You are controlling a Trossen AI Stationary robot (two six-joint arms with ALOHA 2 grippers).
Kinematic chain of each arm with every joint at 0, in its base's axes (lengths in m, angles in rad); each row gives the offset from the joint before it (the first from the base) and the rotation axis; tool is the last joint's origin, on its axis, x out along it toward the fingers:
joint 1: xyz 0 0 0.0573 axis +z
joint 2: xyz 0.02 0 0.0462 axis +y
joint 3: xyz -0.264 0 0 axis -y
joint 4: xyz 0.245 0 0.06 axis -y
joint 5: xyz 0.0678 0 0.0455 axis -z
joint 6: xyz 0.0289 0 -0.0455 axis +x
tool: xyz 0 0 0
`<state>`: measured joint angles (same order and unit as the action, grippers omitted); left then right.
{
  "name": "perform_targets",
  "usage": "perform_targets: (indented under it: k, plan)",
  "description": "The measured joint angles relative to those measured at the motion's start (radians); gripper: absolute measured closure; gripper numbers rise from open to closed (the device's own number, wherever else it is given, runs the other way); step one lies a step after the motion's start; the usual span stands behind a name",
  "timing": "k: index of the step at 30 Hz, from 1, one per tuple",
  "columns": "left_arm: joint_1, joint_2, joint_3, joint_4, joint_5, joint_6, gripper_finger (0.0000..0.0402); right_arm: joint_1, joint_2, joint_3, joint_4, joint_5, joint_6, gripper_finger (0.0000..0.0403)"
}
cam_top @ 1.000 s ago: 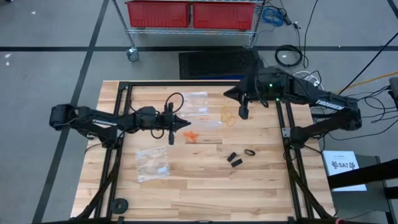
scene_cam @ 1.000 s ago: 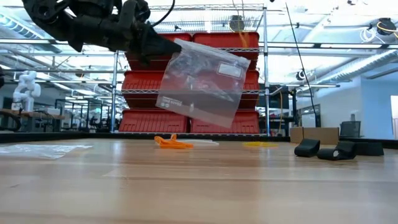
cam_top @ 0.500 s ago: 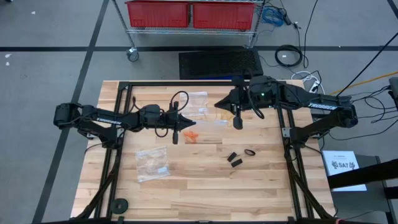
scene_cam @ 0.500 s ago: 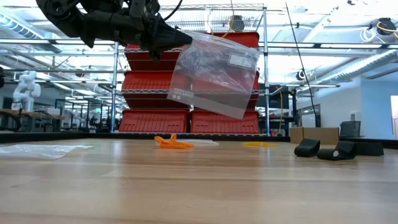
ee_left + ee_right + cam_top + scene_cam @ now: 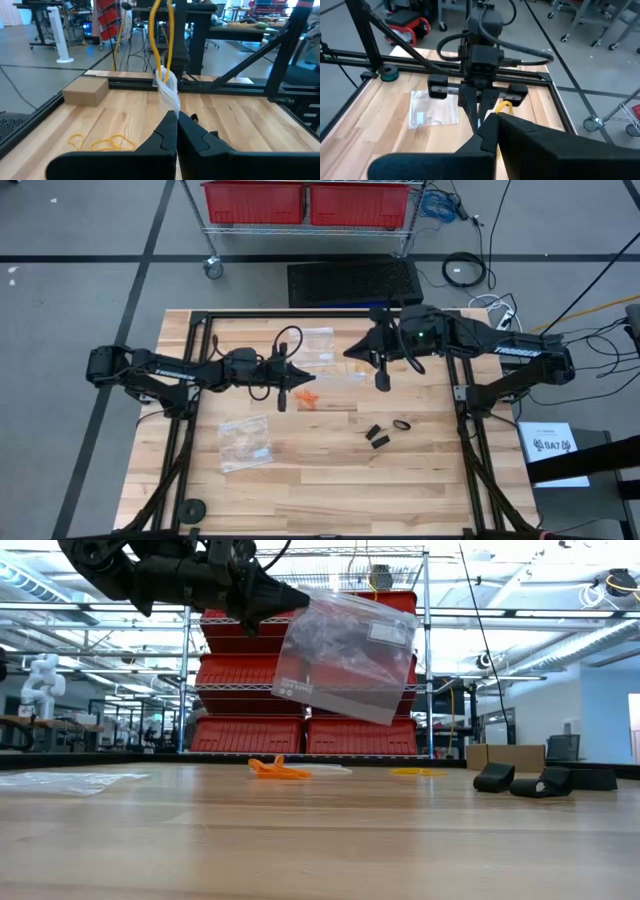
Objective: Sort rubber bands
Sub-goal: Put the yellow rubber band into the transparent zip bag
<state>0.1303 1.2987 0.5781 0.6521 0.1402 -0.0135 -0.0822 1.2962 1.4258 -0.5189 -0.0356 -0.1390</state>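
A clear, empty zip bag (image 5: 345,655) hangs high over the table's middle, held by my shut left gripper (image 5: 295,598). The left wrist view shows the bag (image 5: 167,90) edge-on just past the fingertips. My right gripper (image 5: 350,352) is shut and points at my left gripper (image 5: 303,377) from the far right. Its tip (image 5: 492,120) is well above the bag's top. Orange rubber bands (image 5: 308,398) lie under the bag. Black ones (image 5: 380,435) lie nearer and to the right. Yellow ones (image 5: 100,143) lie toward the far side. My left gripper pinches the bag's upper corner (image 5: 302,600) between its two fingers. The fingers lie level and come from the table's left. The bag hangs tilted below and beyond them, clear of the table. My right gripper does not touch the bag.
A second clear bag (image 5: 245,442) lies flat at the near left. A third bag (image 5: 318,338) lies toward the far edge. A black frame (image 5: 200,380) borders the table's left, right and far sides. Red bins (image 5: 350,730) stand on a rack behind the table.
My left gripper has risen a little and moved toward the table's right, carrying the bag higher; the bag has swung to hang less steeply. My right gripper has moved toward the table's left, closing in on the left gripper and the bag's top. Both have stayed shut.
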Motion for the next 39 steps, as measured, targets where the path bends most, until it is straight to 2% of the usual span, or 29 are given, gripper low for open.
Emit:
perform_targets:
  k: [19, 27, 31, 39]
  plan:
    - [0.000, 0.000, 0.000, 0.022, 0.021, 0.002, 0.0401, -0.003, 0.186, 0.000, -0.104, 0.003, 0.021, 0.0403]
    - [0.000, 0.000, 0.010, 0.020, 0.032, 0.018, 0.0401, -0.005, 0.217, 0.000, -0.148, 0.010, 0.047, 0.0402]
    - [0.000, 0.000, 0.016, 0.020, 0.043, 0.021, 0.0401, -0.009, 0.218, 0.000, -0.190, 0.012, 0.053, 0.0380]
    - [0.000, -0.001, 0.017, 0.008, 0.043, 0.022, 0.0401, -0.009, 0.194, 0.000, -0.222, 0.013, 0.075, 0.0305]
